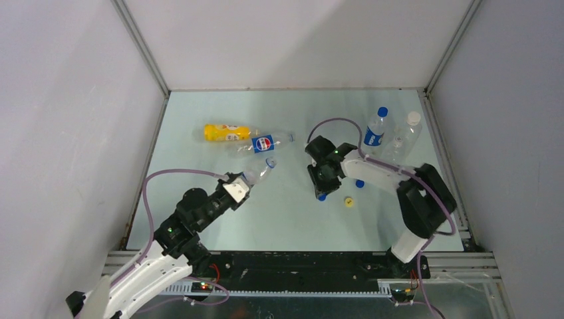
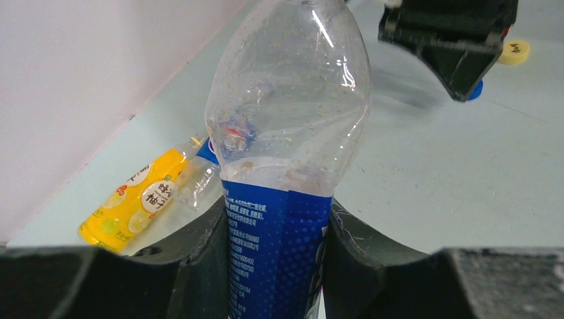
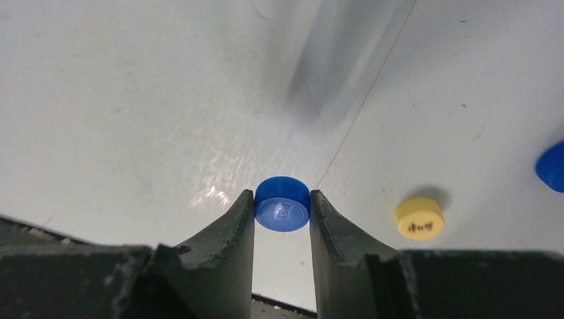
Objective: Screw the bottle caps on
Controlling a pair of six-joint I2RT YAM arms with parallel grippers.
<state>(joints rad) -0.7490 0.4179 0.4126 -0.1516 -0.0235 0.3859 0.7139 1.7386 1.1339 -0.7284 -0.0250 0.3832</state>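
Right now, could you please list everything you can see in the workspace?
Clear plastic bottles with blue labels: three; one lying mid-table, one standing far right with a blue cap, one gripped left of centre.
Yellow-orange plastic bottle: one, lying beside the lying labelled bottle.
Clear unlabelled plastic bottle with white cap: one, standing far right.
Small round blue plastic caps: two; one gripped at centre, one loose nearby.
Small round yellow plastic cap: one, loose nearby.
Table: one, pale green.
Left gripper: black, shut on a labelled bottle.
Right gripper: black, shut on a blue cap.
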